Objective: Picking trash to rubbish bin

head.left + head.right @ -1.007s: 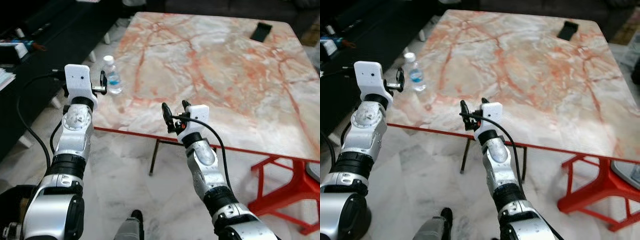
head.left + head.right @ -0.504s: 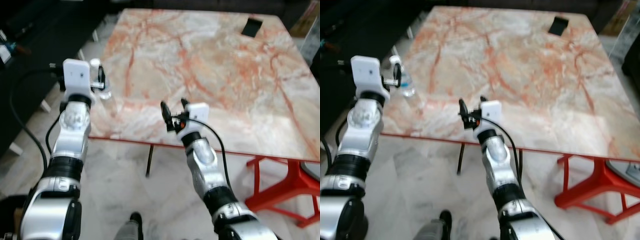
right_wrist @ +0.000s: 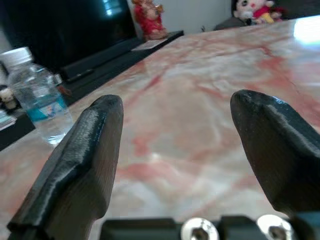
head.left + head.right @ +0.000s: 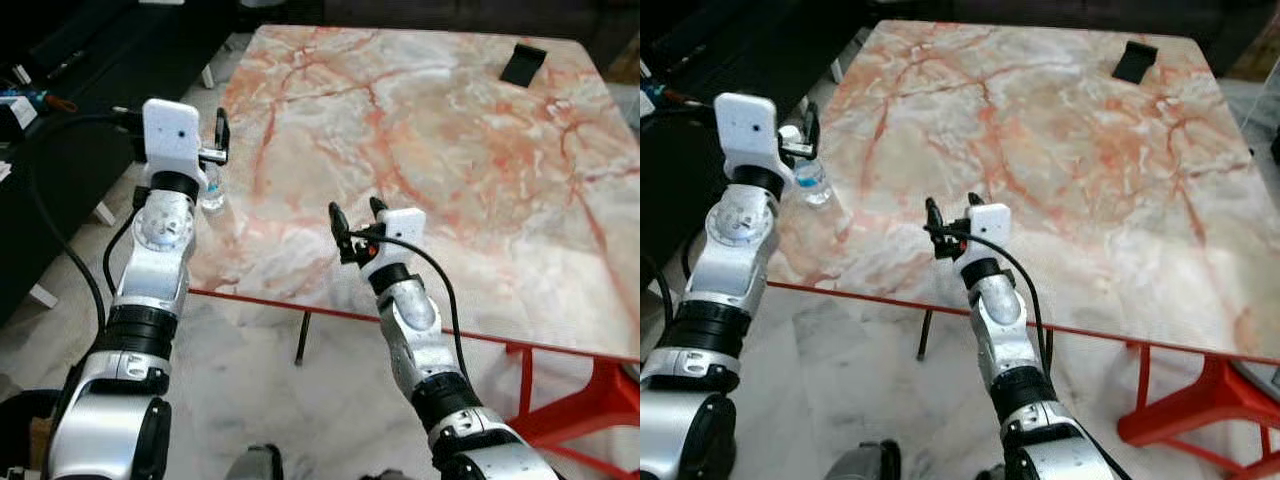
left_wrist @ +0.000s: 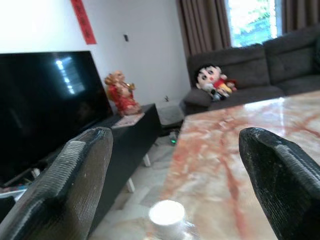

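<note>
Left gripper (image 4: 807, 135) hovering above water bottle (image 4: 812, 181) at marble table (image 4: 420, 130) left edge, fingers spread wide, apparently lining up for grasp. Right gripper (image 4: 354, 222) waiting over near edge, fingers parted, holding nothing.

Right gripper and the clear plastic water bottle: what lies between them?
Only bare marble tabletop separates the right gripper from the clear plastic water bottle, seen in the right wrist view.

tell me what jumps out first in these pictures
A big square marble table with red veins takes up most of the scene, with a small clear plastic water bottle with a white cap near its left edge. The left gripper hovers open just above that bottle, and a small black object lies at the far corner.
</note>
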